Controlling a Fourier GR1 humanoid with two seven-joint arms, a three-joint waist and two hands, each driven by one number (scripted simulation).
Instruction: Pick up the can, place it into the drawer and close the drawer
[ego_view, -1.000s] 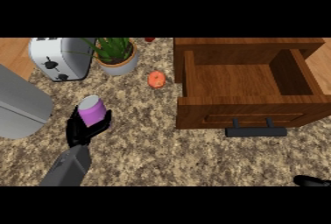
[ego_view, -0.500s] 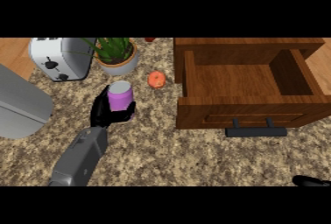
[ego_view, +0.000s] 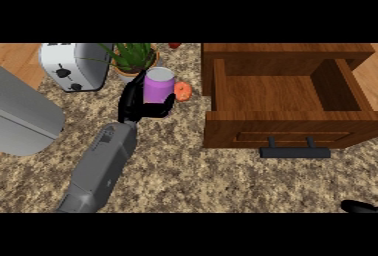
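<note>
Purple can (ego_view: 159, 86), upright, grey lid up, held above the speckled counter (ego_view: 221, 180) left of the open wooden drawer (ego_view: 284, 95). Clasped by the left hand (ego_view: 142, 104), black fingers and thumb curled round the can's lower body. Grey forearm slanting up from the lower left. No readable label or writing on the can. Just right of the can, a small orange object (ego_view: 182, 91). Behind it, a potted plant (ego_view: 133, 57); farther left, a toaster (ego_view: 71, 65). Right hand (ego_view: 360, 207) barely showing at the lower right corner, fingers impossible to judge.
</note>
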